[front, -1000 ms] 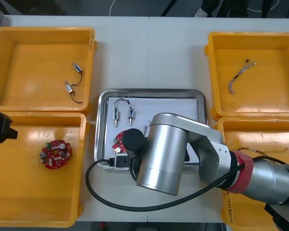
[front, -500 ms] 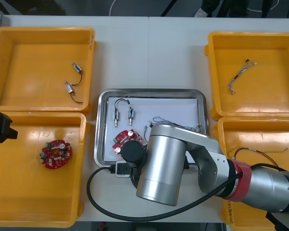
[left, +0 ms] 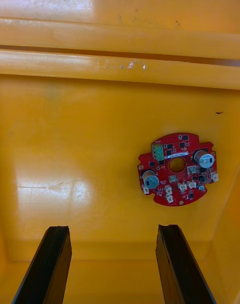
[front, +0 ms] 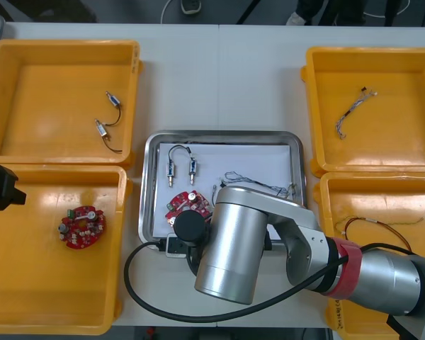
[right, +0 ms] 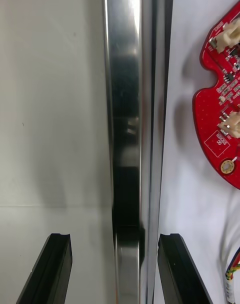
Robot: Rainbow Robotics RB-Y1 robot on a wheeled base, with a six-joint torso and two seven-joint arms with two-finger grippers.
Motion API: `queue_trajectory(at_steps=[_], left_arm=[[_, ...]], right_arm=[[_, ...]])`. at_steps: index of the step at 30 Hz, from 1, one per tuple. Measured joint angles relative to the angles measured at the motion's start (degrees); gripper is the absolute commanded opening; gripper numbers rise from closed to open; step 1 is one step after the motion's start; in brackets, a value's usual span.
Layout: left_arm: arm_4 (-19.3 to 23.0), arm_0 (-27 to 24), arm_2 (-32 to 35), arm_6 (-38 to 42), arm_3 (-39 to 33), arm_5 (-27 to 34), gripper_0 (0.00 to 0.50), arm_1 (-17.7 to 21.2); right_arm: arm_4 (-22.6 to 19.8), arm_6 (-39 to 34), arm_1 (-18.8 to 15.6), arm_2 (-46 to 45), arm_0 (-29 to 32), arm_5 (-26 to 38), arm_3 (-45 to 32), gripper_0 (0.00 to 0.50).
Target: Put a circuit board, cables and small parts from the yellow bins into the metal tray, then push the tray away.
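Note:
The metal tray [front: 219, 135], white inside, lies between the bins and holds a red circuit board [front: 188, 206], two small metal parts on a black cable [front: 180, 164] and a thin cable [front: 258, 183]. My right arm covers the tray's front part. In the right wrist view my right gripper [right: 115, 269] is open, its fingers [right: 47, 269] standing one on each side of the tray's shiny rim [right: 127, 134], with the board [right: 222, 119] just inside. My left gripper [left: 115, 264] is open, parked over the near left bin to the left of another red board [left: 177, 169].
The far left yellow bin [front: 28, 57] holds small metal parts [front: 106, 124]. A cable [front: 350, 110] lies in the far right bin, a red and yellow cable [front: 372, 227] in the near right bin. A red board [front: 83, 227] sits in the near left bin.
My right arm has drawn back toward the table's near edge, uncovering the board and the thin cable in the tray. The tray and left arm have not moved.

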Motion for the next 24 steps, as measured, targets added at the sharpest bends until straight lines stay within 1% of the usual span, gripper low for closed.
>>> queue_trajectory(at_steps=[3,4,5,6,7,8,14,24], left_arm=[[0.0,0.0,0.0,0.0,0.0,0.0,0.5,0.0],[0.0,0.0,0.0,0.0,0.0,0.0,0.5,0.0],[0.0,0.0,0.0,0.0,0.0,0.0,0.5,0.0],[0.0,0.0,0.0,0.0,0.0,0.0,0.5,0.0],[0.0,0.0,0.0,0.0,0.0,0.0,0.5,0.0],[0.0,0.0,0.0,0.0,0.0,0.0,0.5,0.0],[0.0,0.0,0.0,0.0,0.0,0.0,0.5,0.0],[0.0,0.0,0.0,0.0,0.0,0.0,0.5,0.0]], right_arm=[[0.19,0.0,0.0,0.0,0.0,-0.01,0.0,0.5],[0.24,0.0,0.0,0.0,0.0,-0.01,0.01,0.471],[0.3,0.0,0.0,0.0,0.0,-0.01,0.01,0.331],[0.33,0.0,0.0,0.0,0.0,0.0,0.01,0.263],[0.35,0.0,0.01,0.0,0.0,0.0,0.01,0.099],[0.4,0.0,0.01,0.0,0.0,0.0,0.01,0.0],[1.87,0.0,0.01,0.01,-0.01,0.01,0.01,0.0],[1.97,0.0,0.0,0.01,-0.73,-0.03,0.02,0.0]])
